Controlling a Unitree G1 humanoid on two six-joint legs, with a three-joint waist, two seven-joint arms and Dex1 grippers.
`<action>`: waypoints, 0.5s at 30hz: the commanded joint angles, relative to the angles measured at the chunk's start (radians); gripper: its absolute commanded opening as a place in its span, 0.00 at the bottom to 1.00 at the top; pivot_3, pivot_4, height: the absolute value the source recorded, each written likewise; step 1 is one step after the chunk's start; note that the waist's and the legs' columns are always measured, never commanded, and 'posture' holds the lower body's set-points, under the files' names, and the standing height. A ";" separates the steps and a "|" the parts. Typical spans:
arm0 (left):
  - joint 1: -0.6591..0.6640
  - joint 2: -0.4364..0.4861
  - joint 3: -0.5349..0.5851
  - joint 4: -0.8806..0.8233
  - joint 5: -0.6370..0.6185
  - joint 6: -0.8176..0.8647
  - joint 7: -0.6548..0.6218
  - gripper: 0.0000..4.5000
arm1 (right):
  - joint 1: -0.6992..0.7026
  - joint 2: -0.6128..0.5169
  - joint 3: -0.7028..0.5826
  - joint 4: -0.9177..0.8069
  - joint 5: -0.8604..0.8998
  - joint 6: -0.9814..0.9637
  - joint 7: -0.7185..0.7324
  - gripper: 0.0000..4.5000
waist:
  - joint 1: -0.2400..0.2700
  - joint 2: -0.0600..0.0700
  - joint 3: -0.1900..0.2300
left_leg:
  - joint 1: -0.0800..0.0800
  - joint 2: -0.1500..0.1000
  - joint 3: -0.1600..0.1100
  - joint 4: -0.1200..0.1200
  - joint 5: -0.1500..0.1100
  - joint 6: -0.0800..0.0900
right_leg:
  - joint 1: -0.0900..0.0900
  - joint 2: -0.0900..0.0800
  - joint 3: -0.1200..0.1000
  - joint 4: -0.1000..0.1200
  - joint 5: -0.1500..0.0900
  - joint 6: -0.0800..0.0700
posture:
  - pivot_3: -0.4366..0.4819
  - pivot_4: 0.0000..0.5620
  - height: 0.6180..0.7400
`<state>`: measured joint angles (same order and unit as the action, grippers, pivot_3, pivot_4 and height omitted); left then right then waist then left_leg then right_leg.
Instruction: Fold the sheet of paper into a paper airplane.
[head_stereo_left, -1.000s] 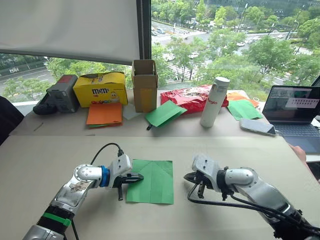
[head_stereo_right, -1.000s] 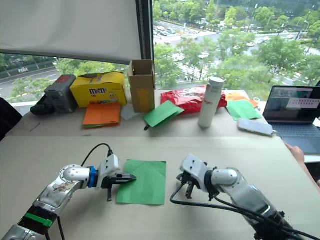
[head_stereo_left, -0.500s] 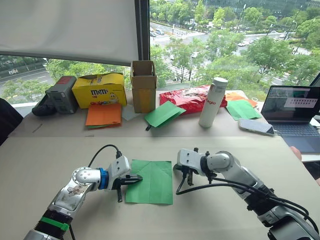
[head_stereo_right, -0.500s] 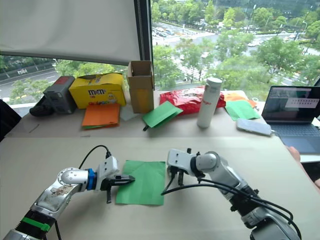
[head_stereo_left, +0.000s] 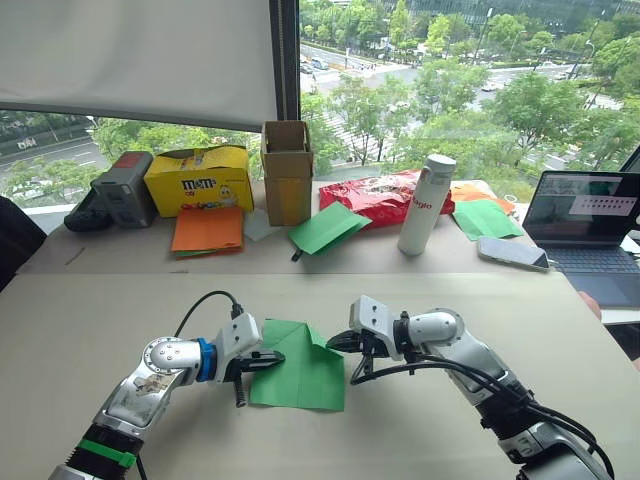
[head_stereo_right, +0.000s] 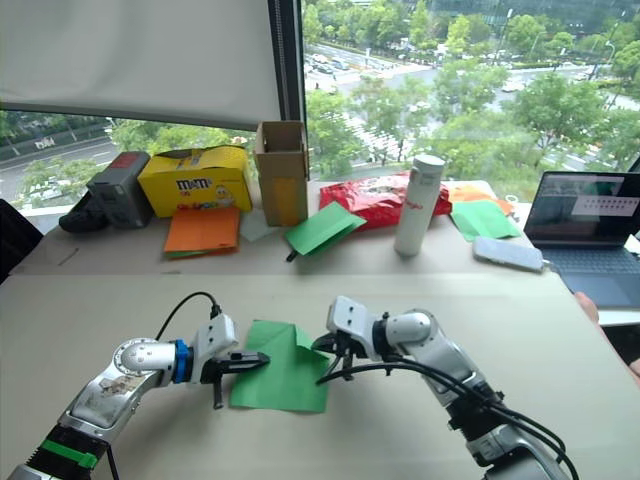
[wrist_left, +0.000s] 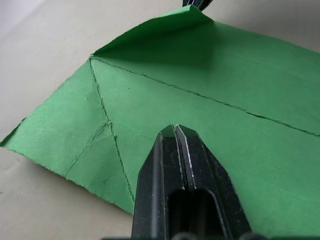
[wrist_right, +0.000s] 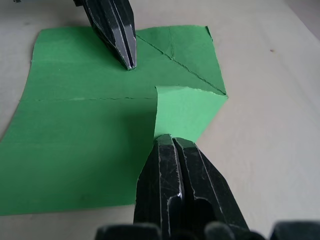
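So the sheet of paper is lying on the tan table right between the two grippers, mostly flat, with diagonal crease lines running across it. The left gripper has its fingers clenched tight together with nothing in between, tips pressing down on the green surface just in from the edge on its side. From its wrist camera the closed tips sit right next to one of the diagonal creases. The right gripper is on the opposite side and has the far corner on its side pinched between its closed fingers, lifted off the table and curled over toward the middle of the sheet, so the corner stands up as a little flap just ahead of its tips. The rest of the paper stays flat ahead of both sets of jaws. Well beyond the grippers, along the window, there's a yellow box, a cardboard box, a white bottle, orange paper sheets, and a laptop.
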<state>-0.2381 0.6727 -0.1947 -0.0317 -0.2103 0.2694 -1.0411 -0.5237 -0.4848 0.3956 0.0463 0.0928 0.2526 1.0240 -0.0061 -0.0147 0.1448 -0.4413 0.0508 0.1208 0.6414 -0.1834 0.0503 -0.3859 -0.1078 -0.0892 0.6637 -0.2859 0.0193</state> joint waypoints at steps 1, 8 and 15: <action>0.026 0.008 -0.033 0.021 0.023 0.044 -0.013 0.01 | -0.001 0.002 -0.031 -0.025 0.011 -0.014 0.002 0.00 | 0.000 0.000 0.000 | 0.000 0.000 0.000 0.000 0.000 0.000 | 0.000 0.000 0.000 0.000 0.000 0.000 | 0.48 0.27 1.00; 0.023 0.009 -0.035 0.021 0.020 0.045 -0.025 0.01 | 0.021 -0.015 -0.107 -0.135 0.068 0.116 -0.021 0.00 | 0.001 0.000 0.000 | 0.000 0.000 0.000 0.000 0.000 0.000 | 0.000 0.000 0.000 0.000 0.000 0.000 | 0.48 0.27 1.00; 0.017 0.004 -0.038 0.018 0.019 0.051 -0.033 0.00 | 0.117 -0.043 -0.107 -0.248 0.080 0.231 -0.057 0.43 | 0.003 0.000 0.000 | 0.000 0.000 0.000 0.000 -0.001 0.001 | 0.000 -0.001 0.000 0.000 0.000 0.000 | 0.48 0.27 1.00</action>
<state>-0.2456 0.6724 -0.1962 -0.0328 -0.2119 0.2886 -1.0591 -0.4079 -0.5108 0.3017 -0.1690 0.1833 0.4895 0.9843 -0.0030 -0.0146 0.1447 -0.4414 0.0507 0.1206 0.6413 -0.1844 0.0517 -0.3860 -0.1084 -0.0893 0.6635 -0.2859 0.0192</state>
